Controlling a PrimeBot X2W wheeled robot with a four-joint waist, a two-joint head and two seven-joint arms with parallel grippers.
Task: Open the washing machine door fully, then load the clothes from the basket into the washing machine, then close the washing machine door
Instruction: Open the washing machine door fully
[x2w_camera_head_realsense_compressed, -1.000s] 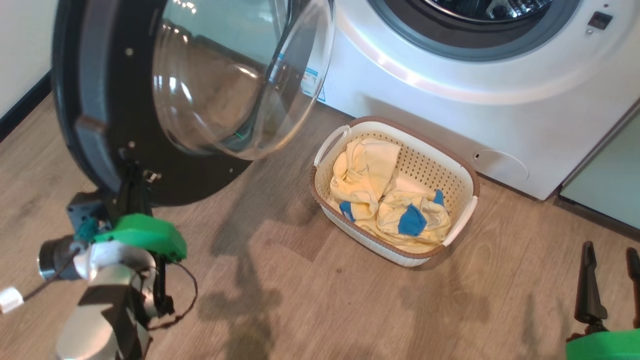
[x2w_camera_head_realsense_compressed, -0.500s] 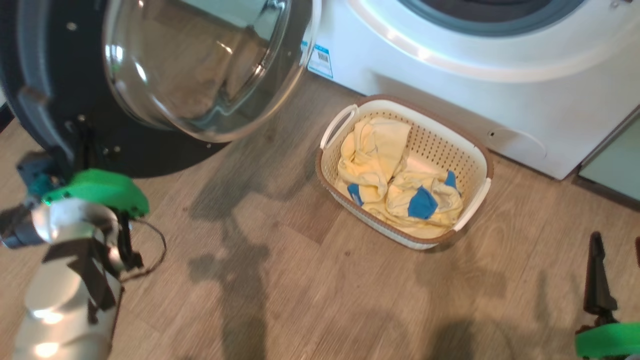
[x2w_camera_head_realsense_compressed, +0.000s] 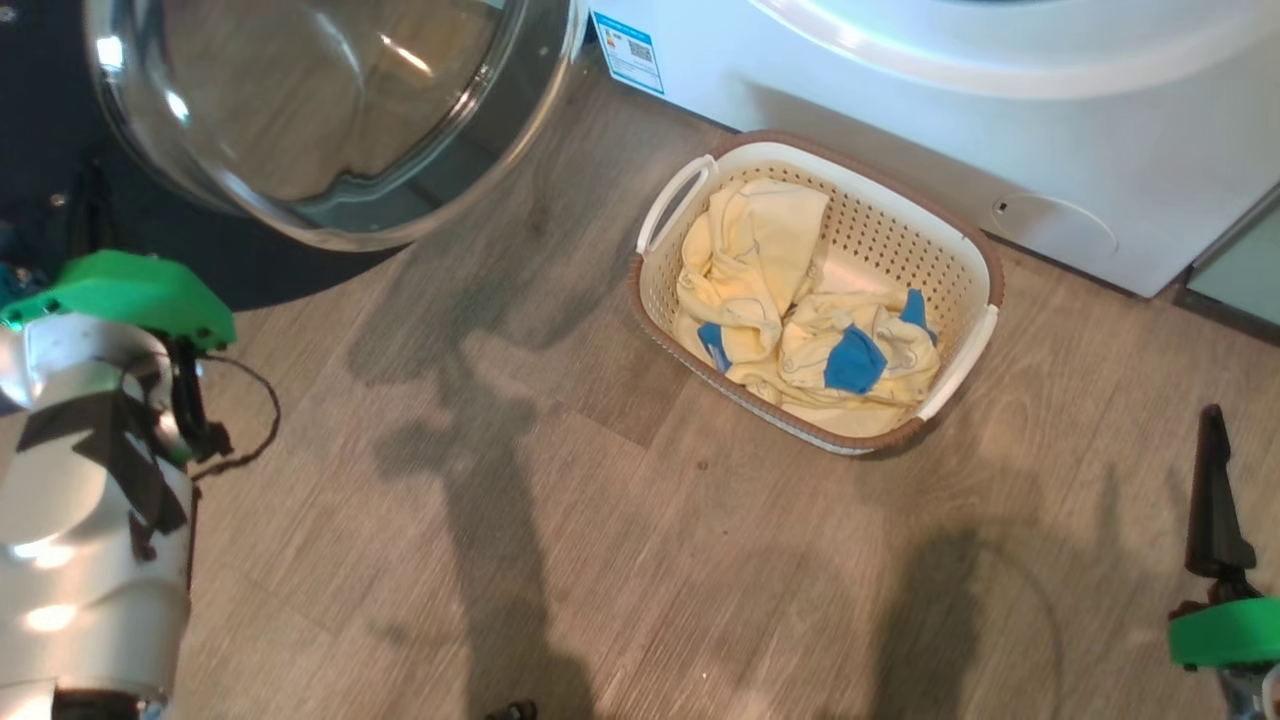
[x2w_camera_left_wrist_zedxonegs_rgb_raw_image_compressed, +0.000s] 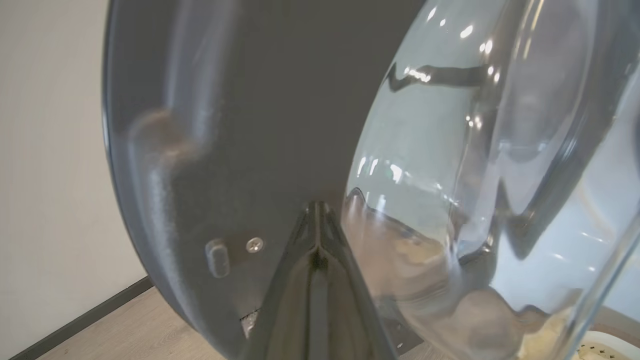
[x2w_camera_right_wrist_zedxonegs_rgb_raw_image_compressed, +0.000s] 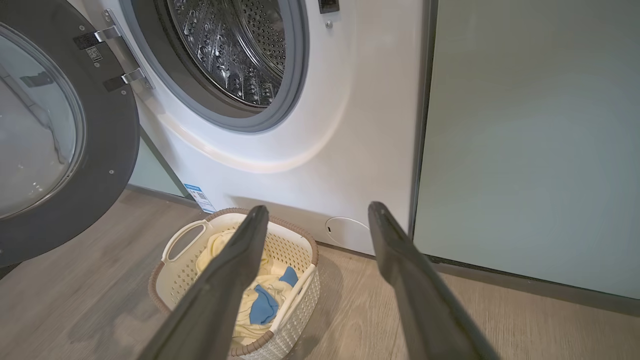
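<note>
Door stood wide open, hung on its metal hinge at the left of the washer, drum mouth fully exposed. Left gripper had its fingers pressed together, nothing between them, tips up at the door's dark inner face just beside the glass bowl; real contact could not be confirmed from the wrist view. Likely reason: closed fingers work as a blunt pusher to nudge the door to its full swing, no grasp needed. Right gripper was spread wide and empty, well above the floor, fingers aimed at the washer's lower front, right of the basket. It looked staged for the first grab of clothes once the door step ended. Basket sat on the floor just in front of the washer, below the drum mouth and right of the door, so the lift to the drum would be short. Clothes lay crumpled inside it, pale yellow with blue patches, none out. Door look: broad glossy black rim, small screws on the inner side, clear bulging bowl reflecting the wood floor and light streaks, no damage seen. Green cabinet panel stood to the washer's right, well clear of both arms.
</note>
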